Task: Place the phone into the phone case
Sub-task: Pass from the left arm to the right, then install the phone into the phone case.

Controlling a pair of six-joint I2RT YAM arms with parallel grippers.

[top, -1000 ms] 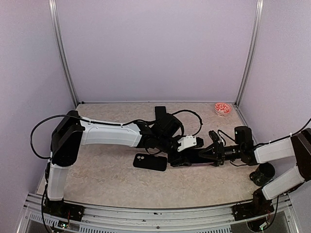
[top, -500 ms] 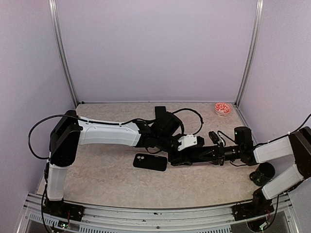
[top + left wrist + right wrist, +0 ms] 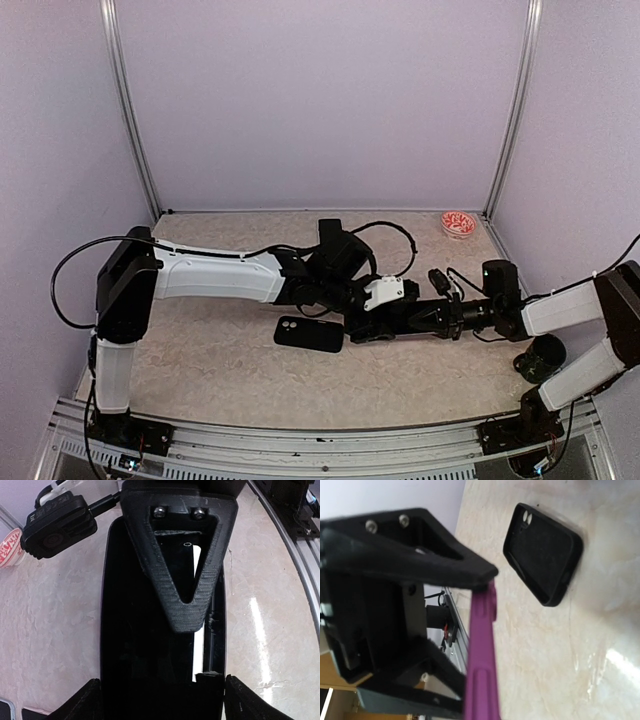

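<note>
Phone (image 3: pixel 135 630) sits between the two arms near the middle of the desk (image 3: pixel 200 370). Its glossy black face is up in the left wrist view, and its purple edge shows in the right wrist view. The left hand (image 3: pixel 162 700) is spread wide, and the phone fills the gap between its fingers (image 3: pixel 90 702), one long side against each. The right hand (image 3: pixel 479 630) comes in from the opposite end, its fingers pressed together on the phone's thin body; one ribbed triangular finger (image 3: pixel 182 575) lies flat on the screen. The phone is lifted off the desk. The black phone case (image 3: pixel 309 334) lies flat on the desk just to the left of both hands, apart from the phone, with its camera cut-out toward the left. A small red-and-white dish (image 3: pixel 459 223) stands at the far right corner
</note>
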